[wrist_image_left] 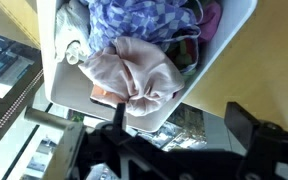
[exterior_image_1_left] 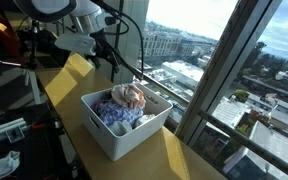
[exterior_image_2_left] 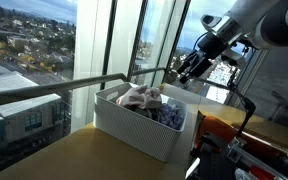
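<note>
Beside the window, a white bin point(exterior_image_1_left: 122, 135) on the wooden surface point(exterior_image_1_left: 176, 160) holds heaped clothes, with a pink cloth point(wrist_image_left: 134, 75) lying uppermost and therefore exposed from above. The tool point(exterior_image_2_left: 189, 68) hangs above the bin near one rim, jaws wide and empty.

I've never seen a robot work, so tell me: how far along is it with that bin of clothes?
Done: a pink cloth and a blue patterned cloth lie heaped in the white bin. In hand: nothing; the gripper hangs open near the bin, touching no cloth. Left: any gripping, since no cloth is held yet.
</note>
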`<state>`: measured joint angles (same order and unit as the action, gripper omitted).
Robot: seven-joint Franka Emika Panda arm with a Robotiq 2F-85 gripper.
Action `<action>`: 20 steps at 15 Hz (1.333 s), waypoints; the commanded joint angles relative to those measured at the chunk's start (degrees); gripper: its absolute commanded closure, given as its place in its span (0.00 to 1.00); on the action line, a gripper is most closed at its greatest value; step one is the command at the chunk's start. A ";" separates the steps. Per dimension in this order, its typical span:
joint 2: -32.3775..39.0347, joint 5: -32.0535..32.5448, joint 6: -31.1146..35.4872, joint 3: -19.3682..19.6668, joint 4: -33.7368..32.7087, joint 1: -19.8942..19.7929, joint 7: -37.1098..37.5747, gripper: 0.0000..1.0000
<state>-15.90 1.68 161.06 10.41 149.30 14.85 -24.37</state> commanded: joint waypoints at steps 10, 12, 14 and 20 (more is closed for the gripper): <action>37.11 -17.72 10.73 -5.41 -20.64 -3.91 -20.40 0.00; 41.77 -18.02 10.97 -6.80 -23.94 -5.80 -21.35 0.00; 45.76 -10.26 11.85 -11.50 -25.80 -12.39 -16.37 0.00; 53.26 1.66 11.68 -11.67 -25.16 -18.73 -11.88 0.00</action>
<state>32.83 -1.67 171.37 -0.80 124.31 -1.17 -39.01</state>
